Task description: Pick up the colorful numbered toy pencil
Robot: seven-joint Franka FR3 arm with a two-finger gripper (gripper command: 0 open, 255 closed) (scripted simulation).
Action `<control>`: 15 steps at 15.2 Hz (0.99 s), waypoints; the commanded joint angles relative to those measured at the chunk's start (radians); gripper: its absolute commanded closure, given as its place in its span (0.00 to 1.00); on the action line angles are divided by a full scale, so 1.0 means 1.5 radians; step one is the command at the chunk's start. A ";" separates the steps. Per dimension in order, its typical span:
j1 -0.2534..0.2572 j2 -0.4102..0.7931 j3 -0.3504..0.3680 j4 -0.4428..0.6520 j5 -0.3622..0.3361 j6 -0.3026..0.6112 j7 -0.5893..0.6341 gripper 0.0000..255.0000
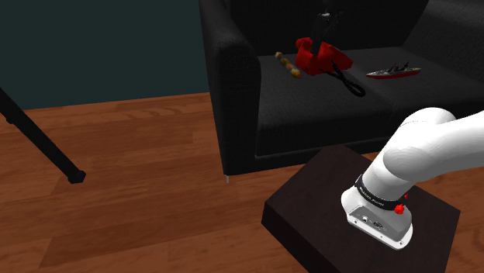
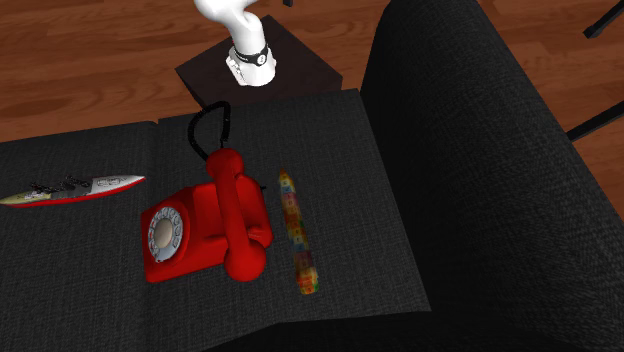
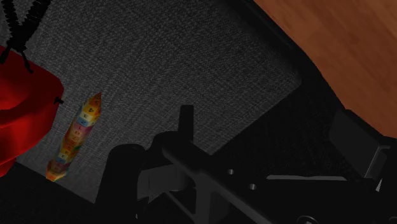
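Multi-coloured, number-printed toy pencil (image 2: 298, 235) lies flat on the black fabric sofa (image 2: 480, 200) seat, centre of the second exterior view, so a grasp from above looks likely. A red rotary telephone (image 2: 205, 225) just beside it crowds that side. The black gripper (image 1: 324, 29) hovers at the shoulder view's upper middle; I cannot tell whether it is open or closed. A grey toy warship (image 2: 70, 190) lies well apart at left.

The red telephone (image 2: 205, 228) crowds one side of the toy pencil (image 2: 297, 232) — just beside it — while the other side is bare seat cushion (image 2: 352, 190) up to the sofa's tall armrest (image 2: 480, 180).
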 commanded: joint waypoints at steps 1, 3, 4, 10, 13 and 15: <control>0.000 0.000 0.000 0.000 0.000 0.000 0.000 0.00; -0.012 0.043 -0.011 0.010 -0.004 0.030 0.006 0.00; -0.017 0.065 -0.017 0.016 -0.006 0.044 0.009 0.00; -0.047 0.200 -0.050 0.067 -0.011 0.119 0.025 0.00; -0.060 0.270 -0.067 0.101 -0.010 0.149 0.031 0.00; -0.068 0.316 -0.079 0.128 -0.007 0.166 0.034 0.00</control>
